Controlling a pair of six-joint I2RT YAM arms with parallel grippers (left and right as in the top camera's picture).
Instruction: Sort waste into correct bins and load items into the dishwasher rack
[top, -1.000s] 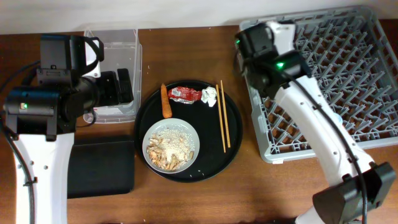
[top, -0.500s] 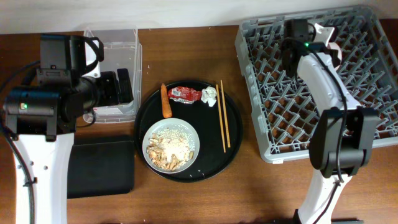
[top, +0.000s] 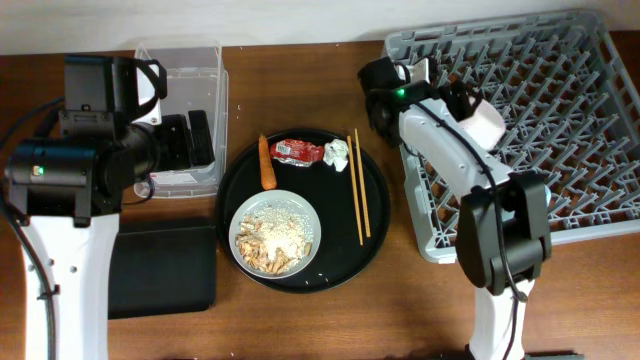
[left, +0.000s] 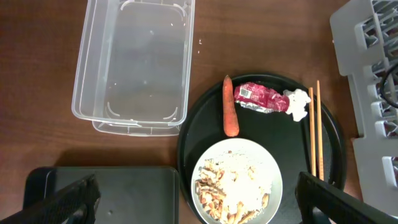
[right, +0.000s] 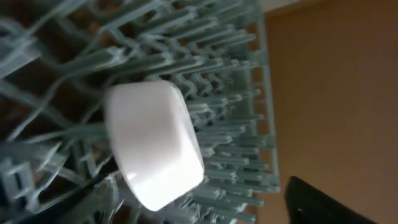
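The white bowl (right: 152, 143) lies tilted on the pegs of the grey dishwasher rack (right: 236, 106), near its left side (top: 482, 117). My right gripper (top: 460, 100) hovers over it, open, with its fingers wide on either side and no grip on it. On the round black tray sit the carrot (top: 267, 163), red wrapper (top: 296, 151), tissue (top: 337, 154), chopsticks (top: 358, 187) and the plate (top: 276, 233) of rice scraps. My left gripper (left: 199, 205) is open and empty, high up, to the left of the plate (left: 236, 183).
The clear tub (top: 185, 70) stands at the back left, with the shallow black tray (top: 160, 265) in front of it. The round black tray (top: 340, 205) lies between those bins and the rack (top: 560, 140). My left arm is over the tub's near end.
My right arm has swung over the rack toward its left side and its jaws have opened, letting the bowl go onto the pegs. The left arm has not moved.
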